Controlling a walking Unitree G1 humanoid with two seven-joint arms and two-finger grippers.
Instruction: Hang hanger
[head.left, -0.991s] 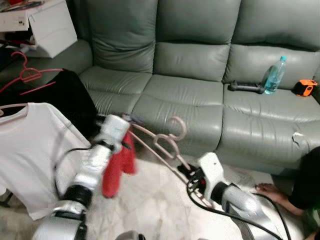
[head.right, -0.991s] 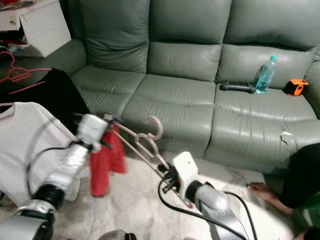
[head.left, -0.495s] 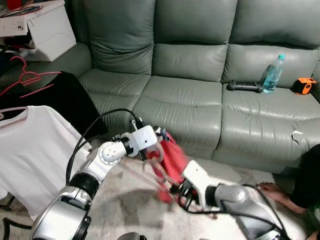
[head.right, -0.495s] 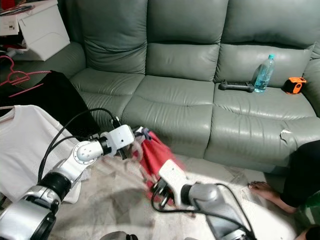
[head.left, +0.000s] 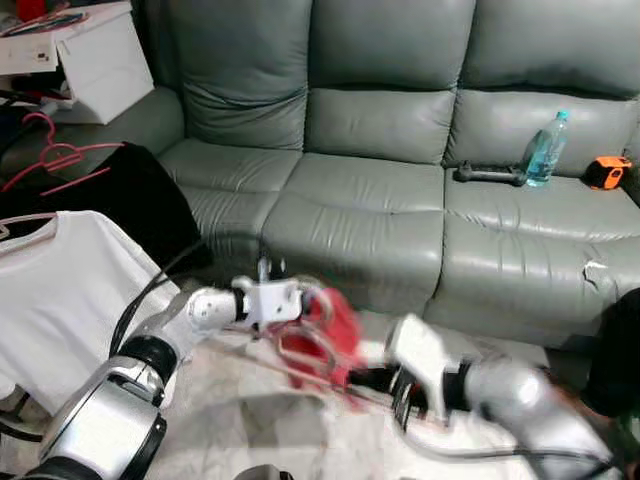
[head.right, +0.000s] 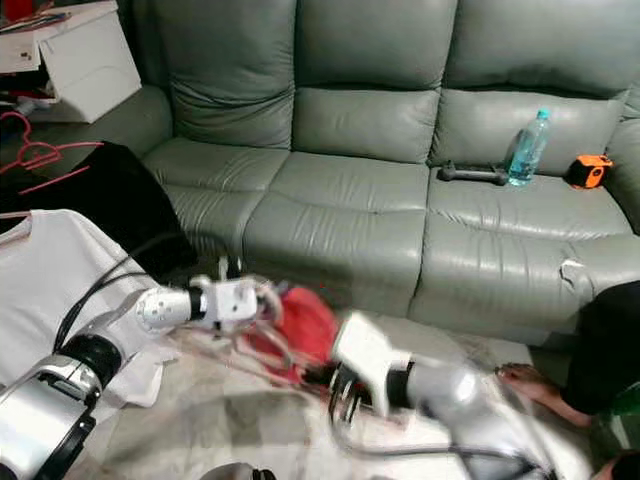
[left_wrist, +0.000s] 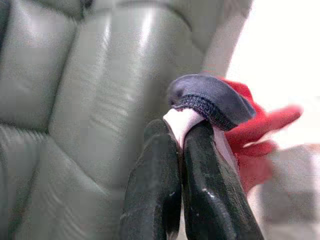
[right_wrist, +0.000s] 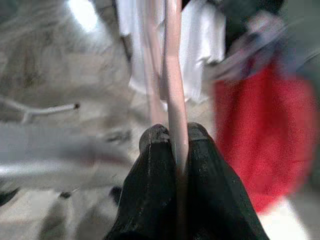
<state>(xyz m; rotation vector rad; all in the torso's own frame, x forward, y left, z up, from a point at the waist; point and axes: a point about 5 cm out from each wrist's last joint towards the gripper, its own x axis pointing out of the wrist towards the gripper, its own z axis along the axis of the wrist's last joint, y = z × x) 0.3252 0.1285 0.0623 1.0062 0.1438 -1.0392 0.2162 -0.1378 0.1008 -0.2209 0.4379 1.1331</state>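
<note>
you hold the pale pink plastic hanger (right_wrist: 172, 90) in the right gripper, low before the grey-green leather sofa (head.left: 400, 190): left gripper (left_wrist: 181, 131) clamped on the red cloth (head.left: 335, 335), right gripper (right_wrist: 172, 134) clamped on the hanger's bar. its long axis runs from there toward the left arm.
</note>
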